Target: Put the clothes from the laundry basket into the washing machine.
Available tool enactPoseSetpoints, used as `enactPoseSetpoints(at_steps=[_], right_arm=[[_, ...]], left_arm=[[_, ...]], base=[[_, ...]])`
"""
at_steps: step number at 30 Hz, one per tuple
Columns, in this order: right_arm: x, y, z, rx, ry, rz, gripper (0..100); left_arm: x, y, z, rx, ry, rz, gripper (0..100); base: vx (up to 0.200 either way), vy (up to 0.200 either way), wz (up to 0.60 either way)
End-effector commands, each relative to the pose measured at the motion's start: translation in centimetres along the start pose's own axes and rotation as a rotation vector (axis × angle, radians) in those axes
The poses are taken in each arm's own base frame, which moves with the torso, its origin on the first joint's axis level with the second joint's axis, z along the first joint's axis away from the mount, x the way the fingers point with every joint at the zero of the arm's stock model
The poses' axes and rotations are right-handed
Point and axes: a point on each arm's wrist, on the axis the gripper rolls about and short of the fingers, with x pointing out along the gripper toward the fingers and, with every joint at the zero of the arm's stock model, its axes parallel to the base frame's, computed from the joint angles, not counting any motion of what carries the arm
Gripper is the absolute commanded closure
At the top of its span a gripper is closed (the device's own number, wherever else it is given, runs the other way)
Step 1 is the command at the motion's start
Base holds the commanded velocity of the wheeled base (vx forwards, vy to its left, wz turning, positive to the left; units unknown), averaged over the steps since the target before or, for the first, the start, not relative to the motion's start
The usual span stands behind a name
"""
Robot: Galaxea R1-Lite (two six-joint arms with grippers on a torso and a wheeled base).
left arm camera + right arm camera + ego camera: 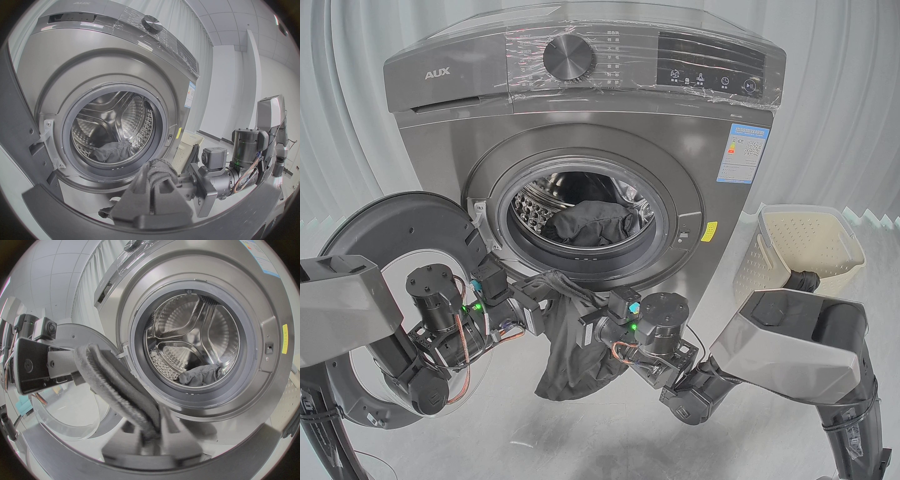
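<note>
Just below the door opening of the washing machine (687, 150), I have a dark garment (575, 356) strung between both arms. The left gripper (540, 297) has its fingers closed on one end of the thick top edge and the right gripper (592, 322) has its fingers closed on the other. The rest of the cloth hangs in front of the machine's lower panel, toward the floor. Another dark garment (590, 222) lies inside the drum. The laundry basket (781, 250) stands on the floor beside the machine, on my right arm's side.

To do this well, I judge I should raise both grippers together above the lip of the opening. I would then carry the edge deep into the drum so the hanging part follows over the seal, and let go only once most of the cloth is inside. The open door (394, 225), beside the machine on my left arm's side, leaves that arm little room.

The head view gives me the full hanging length. The wrist views give me each pinch instead. The left one shows cloth bunched at its fingers (142, 184), and the right one shows the band running from the left gripper into its own grip.
</note>
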Motion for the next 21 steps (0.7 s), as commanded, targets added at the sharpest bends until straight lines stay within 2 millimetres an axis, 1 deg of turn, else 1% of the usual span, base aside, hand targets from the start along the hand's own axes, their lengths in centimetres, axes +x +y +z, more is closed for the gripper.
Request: enactPoseSetpoints(at_steps=[1,8,9,13,16,17,21], right_arm=[[-0.4,0.2,1.6,0.003,-0.033,0.007,100],[-3.2,0.4,5.0,0.001,-0.045,0.018,100],[-3.6,0.4,5.4,0.001,-0.047,0.020,100],[-4.7,0.3,6.4,0.001,-0.047,0.020,100],[-5.3,0.1,7.1,0.001,-0.064,0.018,100],[-5.9,0.0,7.9,0.003,-0.077,0.026,100],[-6.8,-0.2,9.6,0.003,-0.109,0.023,100]], left_arm=[[0.0,0.0,0.0,-0.002,0.001,0.001,100],[-0.5,-0.1,-0.4,-0.008,0.023,-0.015,100],[-0.5,-0.2,-0.5,-0.010,0.028,-0.018,0],[-0.7,-0.8,-0.6,-0.018,0.038,-0.047,0],[-1.3,-1.1,-1.1,-0.025,0.066,-0.059,0],[-1.7,-1.2,-1.4,-0.029,0.086,-0.068,0],[-2.1,-1.0,-1.6,-0.035,0.099,-0.059,0]], base=[[0.000,0.000,0.00],[0.000,0.000,0.00],[0.000,0.000,0.00],[0.000,0.000,0.00],[0.000,0.000,0.00],[0.000,0.000,0.00],[0.000,0.000,0.00]])
